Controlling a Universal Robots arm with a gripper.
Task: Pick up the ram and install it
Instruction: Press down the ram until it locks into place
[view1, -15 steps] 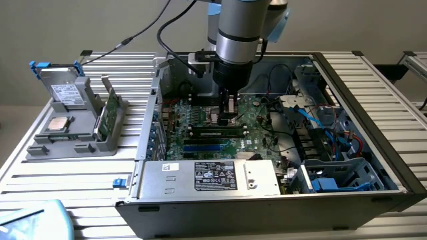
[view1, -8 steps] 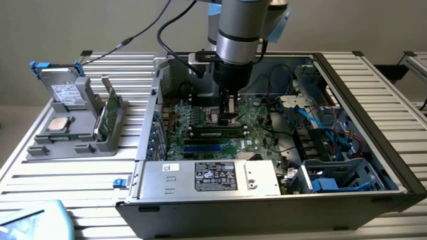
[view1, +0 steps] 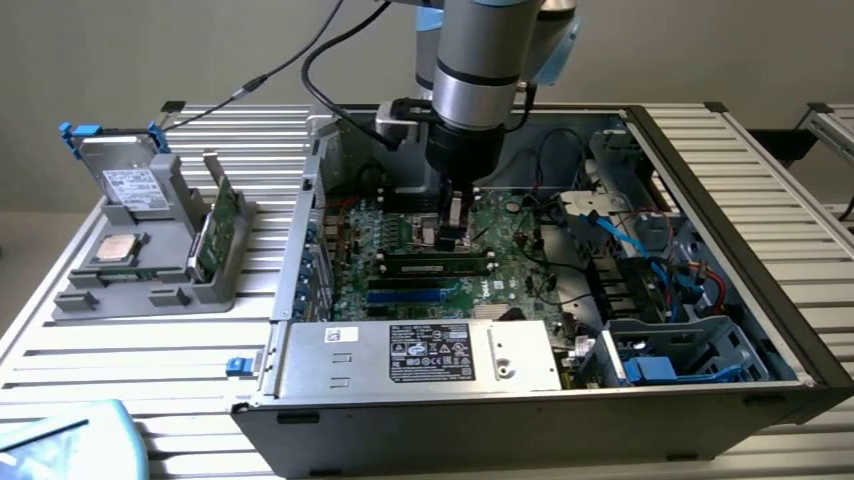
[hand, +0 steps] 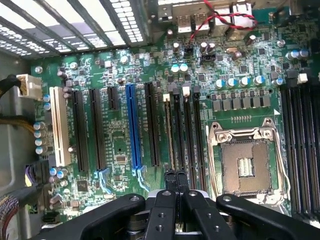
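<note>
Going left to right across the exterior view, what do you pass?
Grey parts tray → upright green circuit card → shut claw over the motherboard, above the ram in its slot → blue drive cage.

Your exterior view looks down at an angle from above the desk, far enough back to take in the whole open computer case. Your wrist view points straight down, close over the motherboard. Both views share that motherboard.
</note>
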